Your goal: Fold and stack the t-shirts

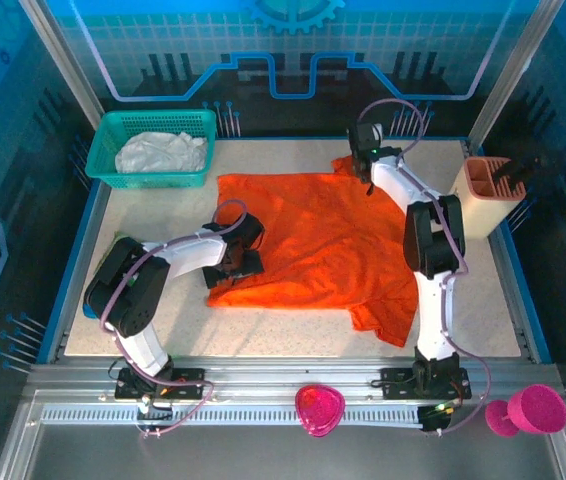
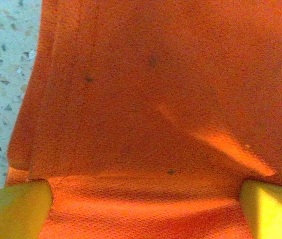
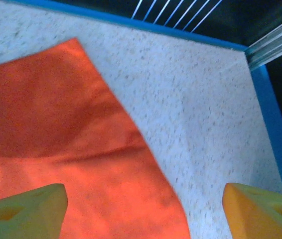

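Left fingers (image 2: 16,209) wide apart above orange t-shirt (image 2: 156,99); right fingers (image 3: 24,211) likewise, both empty.

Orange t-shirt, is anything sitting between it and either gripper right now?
Nothing visible does. The left gripper hangs open right over the left edge of the orange t-shirt; the right gripper hangs open over its far right corner. The teal basket stands off at the far left.

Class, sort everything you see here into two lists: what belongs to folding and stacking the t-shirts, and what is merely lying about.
Belongs to the job: orange t-shirt, spread out; white t-shirt, bundled in the teal basket.
Lying about: teal basket itself; beige holder; pink bowl; pink cup.
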